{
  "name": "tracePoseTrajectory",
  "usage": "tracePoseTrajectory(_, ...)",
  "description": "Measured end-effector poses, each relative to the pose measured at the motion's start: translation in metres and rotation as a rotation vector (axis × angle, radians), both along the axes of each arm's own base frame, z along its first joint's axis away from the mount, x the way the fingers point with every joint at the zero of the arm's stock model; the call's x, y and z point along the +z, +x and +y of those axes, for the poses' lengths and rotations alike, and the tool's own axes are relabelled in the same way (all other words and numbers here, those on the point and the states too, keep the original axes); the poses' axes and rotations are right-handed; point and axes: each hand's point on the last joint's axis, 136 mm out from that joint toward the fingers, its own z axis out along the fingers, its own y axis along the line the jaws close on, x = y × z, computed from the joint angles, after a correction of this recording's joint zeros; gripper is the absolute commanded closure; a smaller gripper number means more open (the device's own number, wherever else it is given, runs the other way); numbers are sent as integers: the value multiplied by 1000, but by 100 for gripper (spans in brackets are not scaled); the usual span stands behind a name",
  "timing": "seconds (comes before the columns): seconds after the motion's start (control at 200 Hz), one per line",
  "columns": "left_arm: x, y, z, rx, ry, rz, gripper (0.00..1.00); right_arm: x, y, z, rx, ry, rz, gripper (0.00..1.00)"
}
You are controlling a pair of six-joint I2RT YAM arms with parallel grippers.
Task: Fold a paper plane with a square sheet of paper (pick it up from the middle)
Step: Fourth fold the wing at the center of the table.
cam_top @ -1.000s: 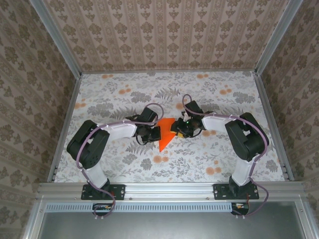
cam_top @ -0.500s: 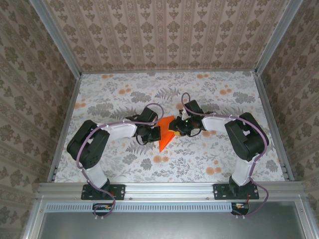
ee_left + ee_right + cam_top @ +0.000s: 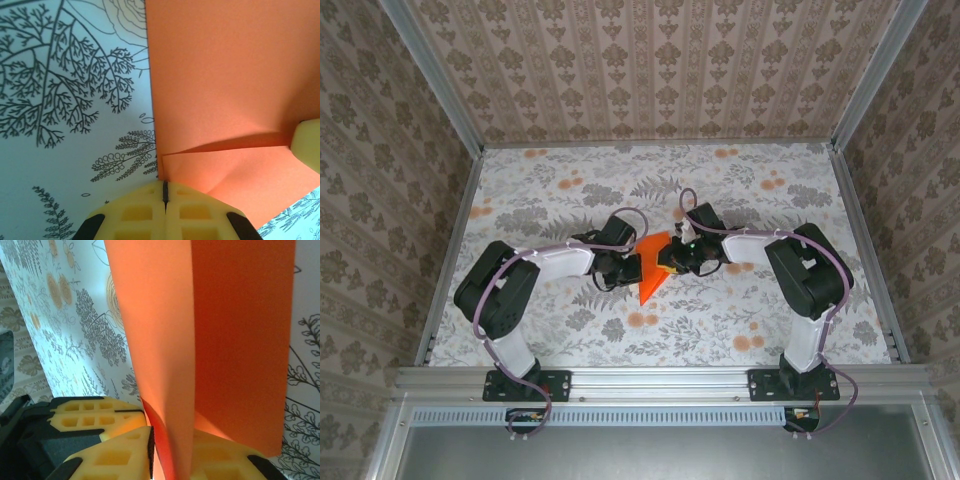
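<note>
Paper (image 3: 650, 272) hangs clamped between left pincer (image 3: 164, 192) and right pincer (image 3: 170, 445).

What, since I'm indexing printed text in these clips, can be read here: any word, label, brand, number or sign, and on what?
No readable text in any view.
Square sheet of paper: plain orange, no print.
Tablecloth: printed flowers and leaves, no lettering.
Walls: repeating ornament, no lettering.

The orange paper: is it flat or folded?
Folded. From above the orange paper is a pointed wedge; the right wrist view shows two layers meeting at a crease.
</note>
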Motion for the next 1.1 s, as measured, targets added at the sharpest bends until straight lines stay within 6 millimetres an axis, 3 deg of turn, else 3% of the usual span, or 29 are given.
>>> tracePoseTrajectory(0.15, 10, 4, 8, 23, -2, -2, 92, -3, -4, -3, 9, -23, 7, 96)
tracePoseTrajectory(0.3, 48, 20, 17, 58, -51, -85, 63, 9, -4, -12, 0, -69, -28, 99)
tracePoseTrajectory(0.565, 115, 39, 41, 112, -131, -259, 23, 94, 15, -22, -51, -91, -242, 100)
tracePoseTrajectory(0.68, 134, 41, 45, 89, -151, -330, 10, 116, 17, -28, -87, -93, -284, 100)
tracePoseTrajectory(0.81, 150, 43, 42, 46, -174, -405, 0, 117, 19, -35, -151, -117, -257, 100)
tracePoseTrajectory(0.88, 154, 45, 39, 16, -190, -448, 0, 112, 19, -40, -194, -137, -221, 100)
tracePoseTrajectory(1.1, 146, 37, 18, -119, -215, -564, 0, 94, 22, -50, -327, -166, -106, 100)
